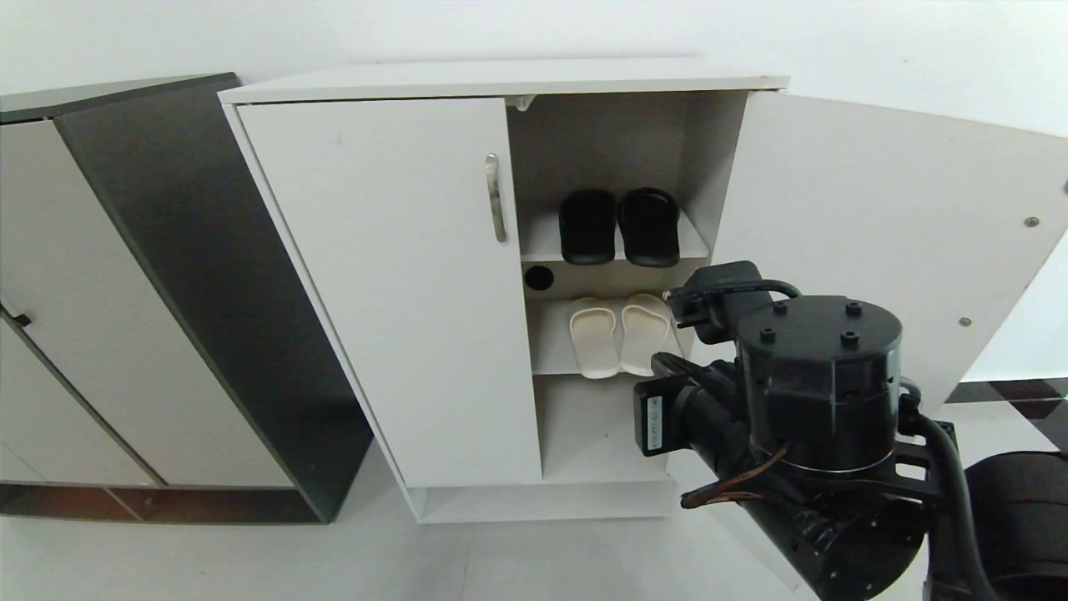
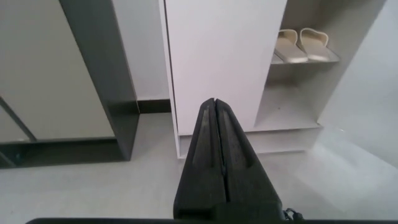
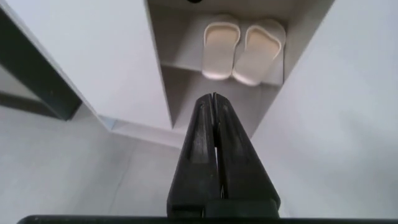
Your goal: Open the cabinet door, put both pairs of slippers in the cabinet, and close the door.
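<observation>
Clearly, w/ black slippers (image 1: 618,225) on upper shelf & white slippers (image 1: 620,334) below, open door (image 1: 876,242) lies just right of right gripper (image 3: 214,99), jaws pressed together; left gripper (image 2: 214,102), likewise closed, sits farther off.

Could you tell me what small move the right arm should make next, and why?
Probably bring the shut right gripper behind the open right door to push it closed: black slippers and cream slippers already sit inside the cabinet.
</observation>
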### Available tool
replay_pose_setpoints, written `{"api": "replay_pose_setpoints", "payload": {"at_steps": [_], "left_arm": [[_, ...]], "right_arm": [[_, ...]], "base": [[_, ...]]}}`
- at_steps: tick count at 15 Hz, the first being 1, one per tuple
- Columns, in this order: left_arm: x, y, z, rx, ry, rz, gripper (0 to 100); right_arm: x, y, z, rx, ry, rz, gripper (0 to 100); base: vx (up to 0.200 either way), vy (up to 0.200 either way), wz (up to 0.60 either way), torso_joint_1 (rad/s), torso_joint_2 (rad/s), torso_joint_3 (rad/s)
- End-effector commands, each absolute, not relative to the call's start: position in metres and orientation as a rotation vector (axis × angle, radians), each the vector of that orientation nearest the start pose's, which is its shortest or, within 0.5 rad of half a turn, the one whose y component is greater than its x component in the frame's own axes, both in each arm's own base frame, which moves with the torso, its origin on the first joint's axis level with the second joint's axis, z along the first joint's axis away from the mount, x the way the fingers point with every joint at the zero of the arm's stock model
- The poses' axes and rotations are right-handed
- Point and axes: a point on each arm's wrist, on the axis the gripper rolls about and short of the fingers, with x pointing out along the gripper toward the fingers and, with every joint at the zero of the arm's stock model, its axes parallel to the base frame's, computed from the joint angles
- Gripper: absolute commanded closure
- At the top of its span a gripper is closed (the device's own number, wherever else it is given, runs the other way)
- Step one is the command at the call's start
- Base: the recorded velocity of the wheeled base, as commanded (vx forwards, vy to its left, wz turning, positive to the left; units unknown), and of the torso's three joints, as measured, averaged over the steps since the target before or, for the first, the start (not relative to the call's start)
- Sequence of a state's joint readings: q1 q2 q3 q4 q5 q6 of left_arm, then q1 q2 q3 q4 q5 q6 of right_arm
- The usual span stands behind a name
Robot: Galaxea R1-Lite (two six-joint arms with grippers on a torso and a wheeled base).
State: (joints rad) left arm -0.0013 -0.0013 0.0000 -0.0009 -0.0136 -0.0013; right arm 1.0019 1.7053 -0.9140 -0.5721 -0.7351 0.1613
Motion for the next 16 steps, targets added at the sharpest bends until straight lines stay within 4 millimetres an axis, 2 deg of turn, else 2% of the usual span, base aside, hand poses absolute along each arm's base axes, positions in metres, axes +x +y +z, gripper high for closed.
{"api": "replay_pose_setpoints", "payload": {"at_steps": [1,7,16], "left_arm": [[-0.023,0.000,0.076,-0.002,-0.002,-0.015,100],[-0.023,0.000,0.076,-0.002,-0.002,-0.015,100],[-0.023,0.000,0.076,-0.002,-0.002,-0.015,100]], "right_arm": [[0.182,0.253,0.200,-0.022,0.175,0.247,100],[0.186,0.252,0.193,-0.028,0.158,0.248,100],[0.185,0.250,0.189,-0.032,0.168,0.279,100]], "base": [[-0.200,0.000,0.00,0.002,0.00,0.002],[-0.200,0.000,0.00,0.003,0.00,-0.002],[0.000,0.000,0.00,0.000,0.00,0.000]]}}
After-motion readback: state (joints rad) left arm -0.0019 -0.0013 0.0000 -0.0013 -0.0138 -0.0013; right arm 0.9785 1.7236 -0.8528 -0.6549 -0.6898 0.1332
